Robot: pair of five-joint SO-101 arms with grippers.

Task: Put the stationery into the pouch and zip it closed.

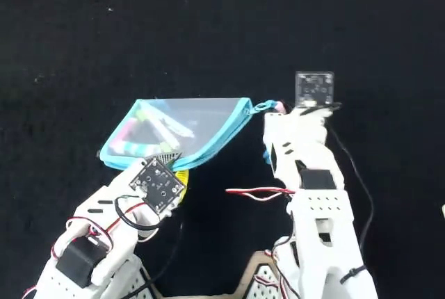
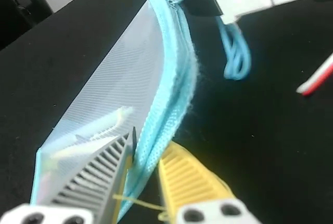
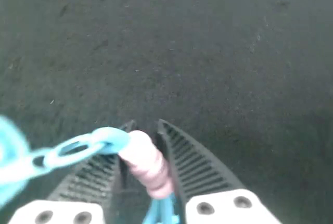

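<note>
A clear mesh pouch (image 1: 182,126) with light-blue trim lies at mid-table, with pastel stationery (image 1: 142,134) inside. My left gripper (image 1: 172,162) is shut on the pouch's blue zipper edge (image 2: 156,146) at its near corner, between a grey finger (image 2: 99,174) and a yellow finger (image 2: 184,182). My right gripper (image 1: 278,109) is at the pouch's right corner, shut on the pink zipper pull (image 3: 145,164), which hangs on a blue ring (image 3: 78,148). A blue cord loop (image 2: 237,57) hangs below that corner. The zipper looks drawn shut along the pouch's edge (image 2: 179,67).
Black cloth (image 1: 222,42) covers the table, bare beyond and to the sides of the pouch. Red and white wires (image 1: 259,192) run between the two arm bases near the front edge.
</note>
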